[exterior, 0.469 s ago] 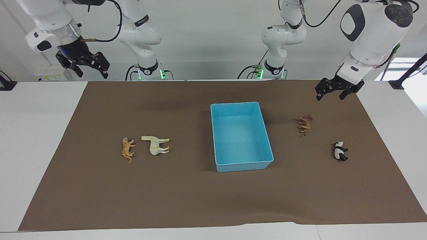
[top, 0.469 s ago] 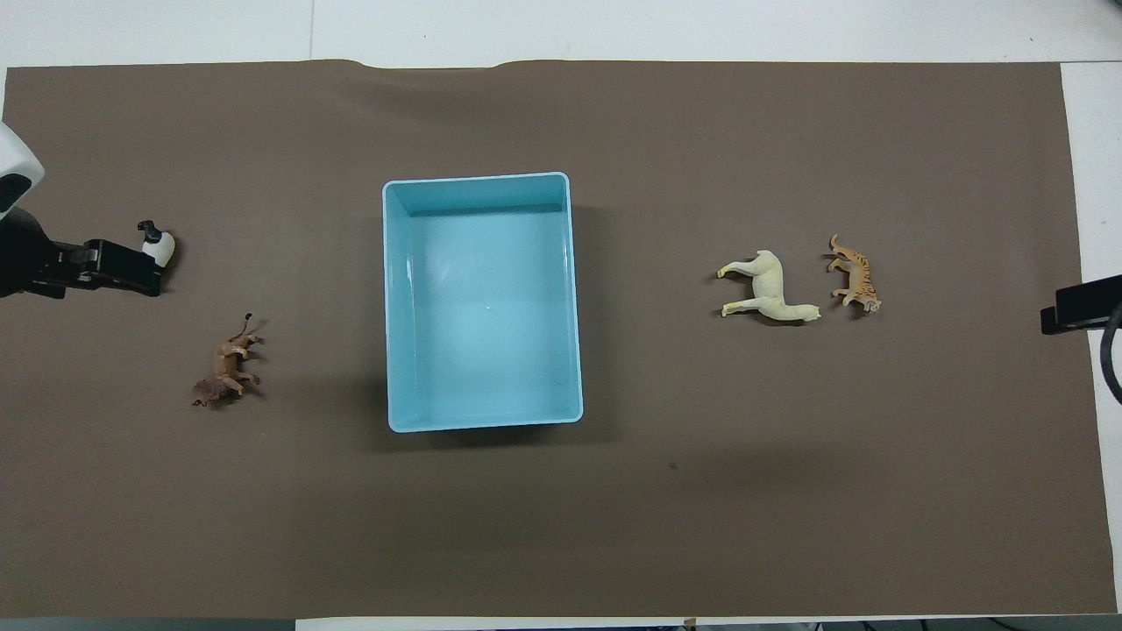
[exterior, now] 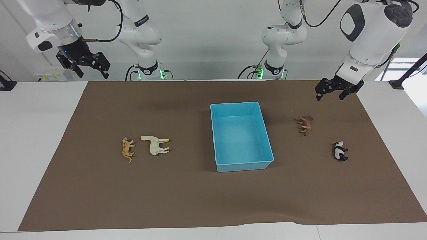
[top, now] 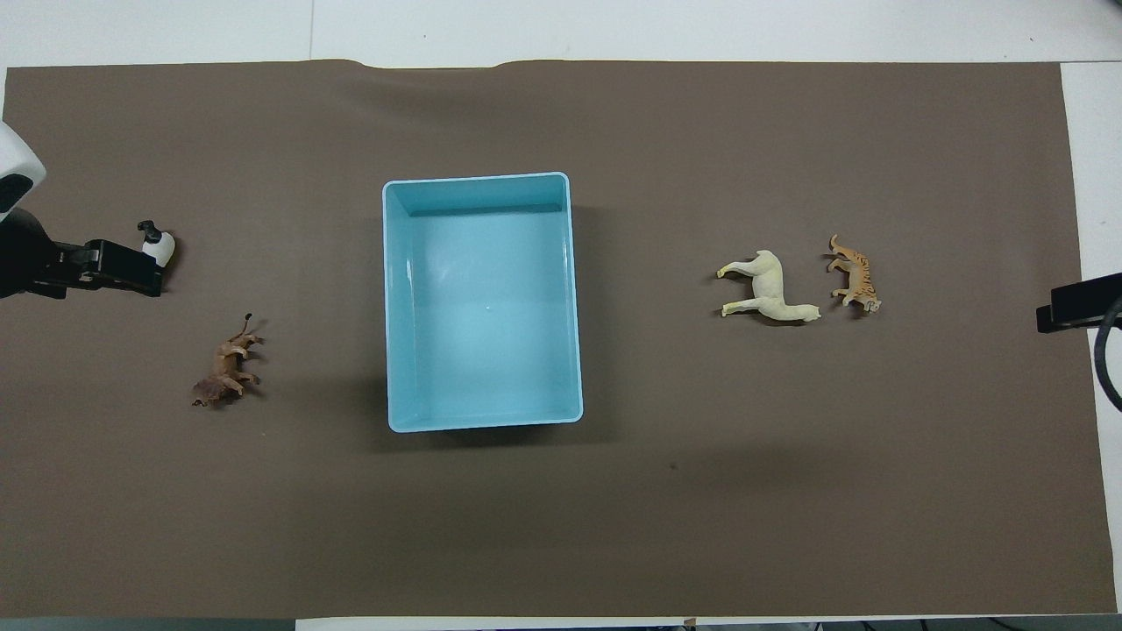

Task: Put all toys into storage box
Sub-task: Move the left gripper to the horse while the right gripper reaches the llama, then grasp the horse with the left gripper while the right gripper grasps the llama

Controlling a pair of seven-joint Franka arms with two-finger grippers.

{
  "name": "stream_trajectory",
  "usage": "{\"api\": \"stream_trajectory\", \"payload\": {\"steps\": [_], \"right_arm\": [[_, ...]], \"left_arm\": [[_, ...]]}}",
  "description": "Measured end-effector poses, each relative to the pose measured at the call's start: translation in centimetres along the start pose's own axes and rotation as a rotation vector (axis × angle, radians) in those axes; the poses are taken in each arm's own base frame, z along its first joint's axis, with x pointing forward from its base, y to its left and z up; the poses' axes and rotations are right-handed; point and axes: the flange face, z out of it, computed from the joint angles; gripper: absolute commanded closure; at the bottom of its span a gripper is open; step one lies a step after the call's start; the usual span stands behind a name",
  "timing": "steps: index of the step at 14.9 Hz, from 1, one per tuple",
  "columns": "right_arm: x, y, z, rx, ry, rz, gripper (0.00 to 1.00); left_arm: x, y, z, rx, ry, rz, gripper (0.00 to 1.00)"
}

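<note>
The box (exterior: 241, 135) sits mid-bench, empty. The tiger (exterior: 127, 149) and horse (exterior: 155, 144) lie toward the right arm's end, the brown animal (exterior: 305, 124) and panda (exterior: 340, 151) toward the left arm's end. Both claws, left claw (exterior: 334, 91) and right claw (exterior: 84, 66), hang up high, fingers apart. Nothing is picked yet; next, a claw must drop onto a toy.

White, rounded arms (exterior: 370, 33) are wearing black cables, black grippers and dark joint caps; green lights are glowing at their bases (exterior: 150, 71).
</note>
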Motion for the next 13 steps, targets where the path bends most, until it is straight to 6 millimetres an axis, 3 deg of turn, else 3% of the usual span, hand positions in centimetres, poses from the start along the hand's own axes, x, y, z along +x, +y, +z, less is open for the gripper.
{"api": "stream_trajectory", "payload": {"steps": [2, 4, 8, 11, 13], "right_arm": [[0.7, -1.4, 0.8, 0.0, 0.04, -0.027, 0.0], [1.6, -2.8, 3.5, 0.0, 0.06, -0.052, 0.0], [3.7, -7.3, 13.3, 0.007, 0.106, -0.059, 0.0], [5.5, -12.3, 20.2, 0.02, 0.126, -0.047, 0.0], [6.9, -13.4, 23.6, 0.023, 0.134, -0.067, 0.0]], "left_arm": [[-0.2, -0.1, 1.2, 0.0, 0.0, -0.022, 0.0], [-0.7, -0.1, 3.7, 0.002, 0.037, -0.033, 0.0], [-2.4, -0.2, 10.2, 0.005, 0.086, -0.02, 0.0], [-2.7, -2.5, 14.4, 0.006, 0.077, -0.003, 0.0], [-2.9, -3.8, 17.2, 0.007, 0.086, -0.009, 0.0]]}}
